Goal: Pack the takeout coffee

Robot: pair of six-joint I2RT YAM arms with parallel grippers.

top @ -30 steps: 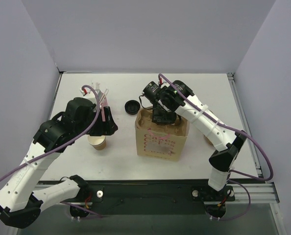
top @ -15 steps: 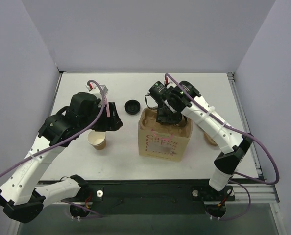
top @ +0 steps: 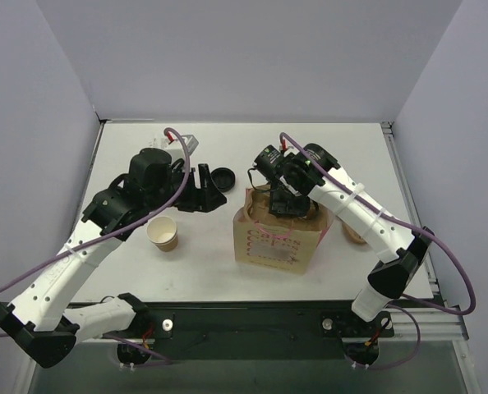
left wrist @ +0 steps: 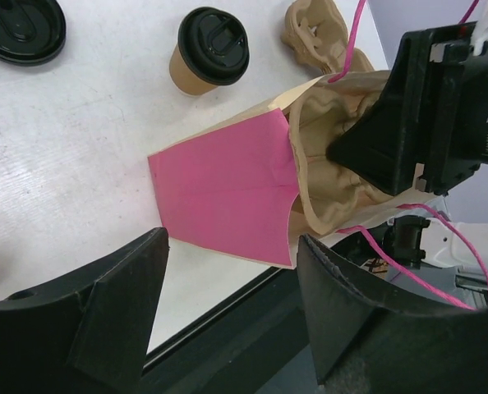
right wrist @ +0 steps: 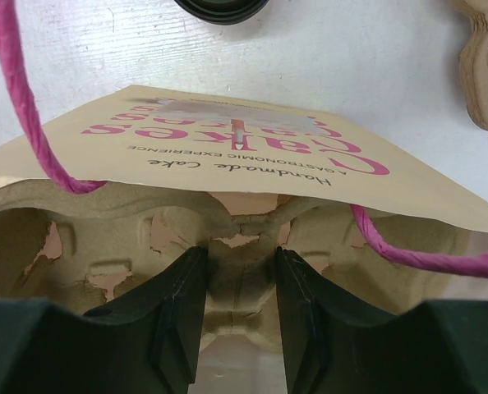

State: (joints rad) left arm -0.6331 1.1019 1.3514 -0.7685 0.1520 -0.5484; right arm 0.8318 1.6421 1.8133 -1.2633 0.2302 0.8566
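Observation:
The takeout coffee (left wrist: 210,59), a brown paper cup with a black lid, stands upright on the white table beyond the paper bag (left wrist: 227,185); the top view does not show it. My left gripper (left wrist: 232,316) hangs open and empty beside the bag (top: 278,234). My right gripper (right wrist: 240,287) reaches into the bag's mouth, shut on the centre ridge of a pulp cup carrier (right wrist: 96,230) that sits inside. In the top view the right gripper (top: 281,201) is over the bag's far edge and the left gripper (top: 209,185) is to the bag's left.
A loose black lid (top: 222,176) lies beside the left gripper. A lidless paper cup (top: 163,234) stands at the front left. A second pulp carrier (top: 355,231) lies right of the bag. Pink string handles (right wrist: 30,107) loop over the bag's mouth.
My left arm has swung right and back, from over the lidless cup to beside the black lid. The right gripper and the bag have shifted slightly right.

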